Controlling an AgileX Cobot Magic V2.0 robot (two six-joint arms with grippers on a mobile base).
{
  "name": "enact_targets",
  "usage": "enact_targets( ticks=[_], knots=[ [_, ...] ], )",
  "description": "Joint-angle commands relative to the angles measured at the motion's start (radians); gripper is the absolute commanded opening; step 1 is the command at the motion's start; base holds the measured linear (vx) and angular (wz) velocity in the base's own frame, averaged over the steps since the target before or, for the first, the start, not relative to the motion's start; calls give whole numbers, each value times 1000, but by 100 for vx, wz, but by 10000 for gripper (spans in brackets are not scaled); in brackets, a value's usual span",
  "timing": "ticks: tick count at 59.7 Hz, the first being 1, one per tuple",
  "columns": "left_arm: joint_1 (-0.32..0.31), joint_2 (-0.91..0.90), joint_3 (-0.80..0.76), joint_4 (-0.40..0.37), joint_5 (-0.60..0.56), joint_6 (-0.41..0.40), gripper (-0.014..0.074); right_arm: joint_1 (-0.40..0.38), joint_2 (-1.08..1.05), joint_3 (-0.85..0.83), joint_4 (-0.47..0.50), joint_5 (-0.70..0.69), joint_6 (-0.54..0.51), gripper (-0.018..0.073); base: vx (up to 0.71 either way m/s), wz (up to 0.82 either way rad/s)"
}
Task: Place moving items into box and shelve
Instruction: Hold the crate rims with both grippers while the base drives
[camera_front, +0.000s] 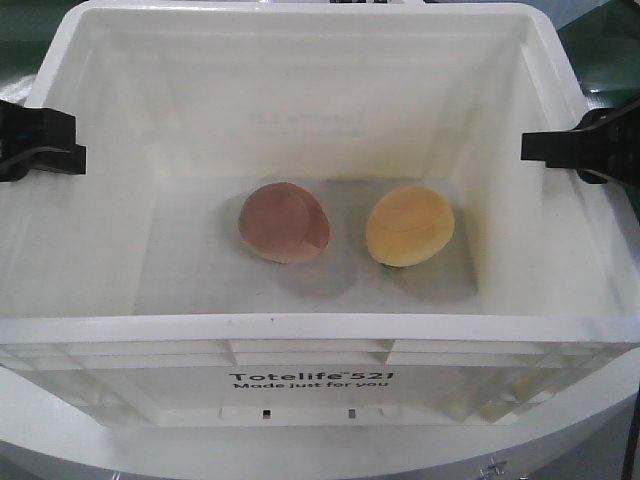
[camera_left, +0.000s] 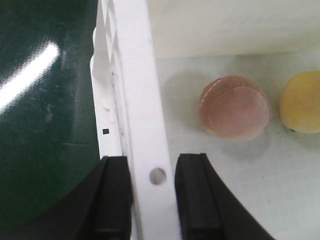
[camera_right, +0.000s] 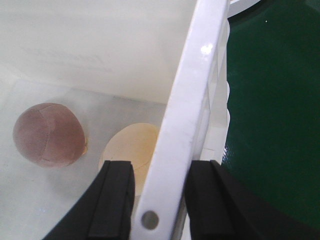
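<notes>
Rims of box (camera_front: 300, 330) sit clamped by left end effector (camera_left: 153, 167) and right end effector (camera_right: 159, 172).

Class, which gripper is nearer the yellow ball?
Right. The right gripper clamps the box wall beside the yellow ball; the left gripper clamps the opposite wall, past the pink ball.

Left gripper (camera_left: 152, 172) and right gripper (camera_right: 159, 175) each clamp a side rim of the box (camera_front: 300, 335), one finger inside, one finger outside.
</notes>
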Motion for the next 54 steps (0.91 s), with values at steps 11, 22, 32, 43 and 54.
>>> enact_targets(
  ticks=[11, 22, 32, 43, 54],
  knots=[
    [-4, -29, -48, -15, -131, 7, -3, -1, -31, -44, 43, -109, -28, -6, -12, 7],
    [-4, -29, -48, -15, -131, 7, -3, -1, -31, -44, 43, -109, -28, -6, -12, 19],
    [-4, -29, -48, -15, -131, 7, -3, -1, -31, -44, 43, -109, -28, -6, -13, 15],
    [-4, -29, -48, -15, -131, 7, -3, -1, -31, -44, 43, -109, -28, -6, -15, 15],
    [-4, -29, -48, -15, -131, 7, -3, -1, -31, -44, 43, -109, -28, -6, -18, 21]
  ],
)
